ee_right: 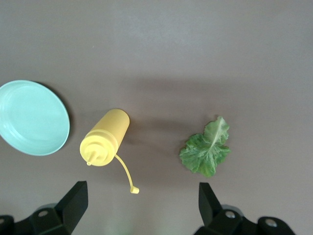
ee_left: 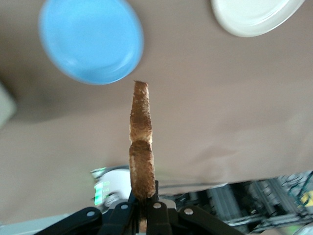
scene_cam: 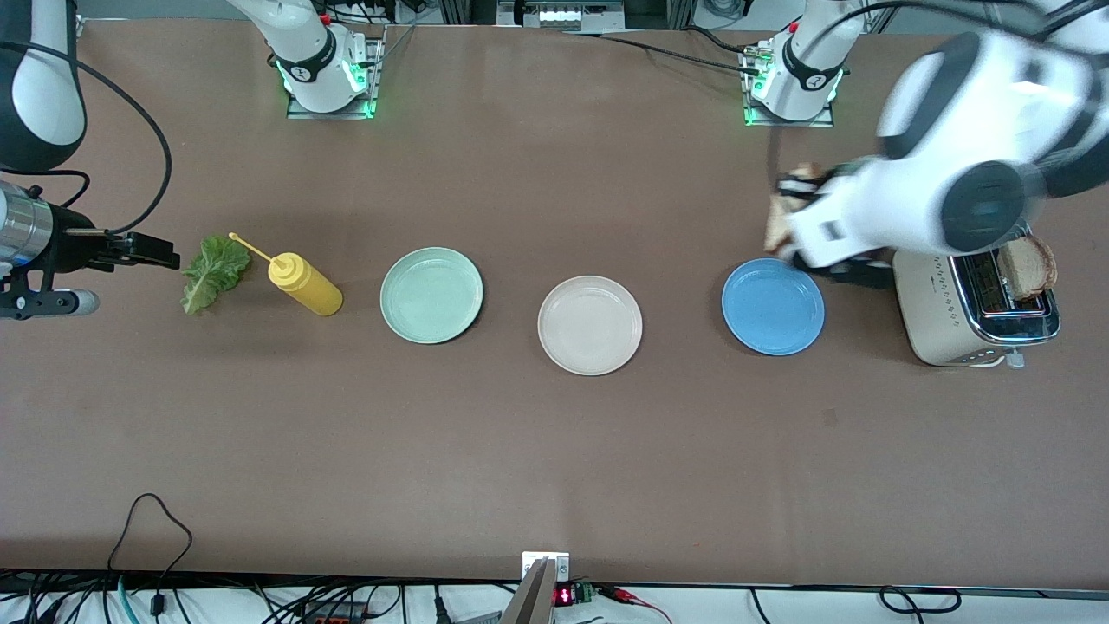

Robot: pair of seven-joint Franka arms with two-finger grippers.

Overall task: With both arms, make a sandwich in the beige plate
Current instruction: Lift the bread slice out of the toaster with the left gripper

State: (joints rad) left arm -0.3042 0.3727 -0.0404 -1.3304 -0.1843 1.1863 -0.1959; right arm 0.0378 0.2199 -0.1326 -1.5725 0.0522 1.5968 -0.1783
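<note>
Both robot arms are white and smooth, with round, fat parts and black bands at the joints. The left arm has a big black circle on its side. The right arm has a shiny silver ring and a thin black cable looping off it. Each base glows green at the bottom and sits on a metal plate. The right gripper has black, pointy fingers with small round screws. The left gripper is black too.
</note>
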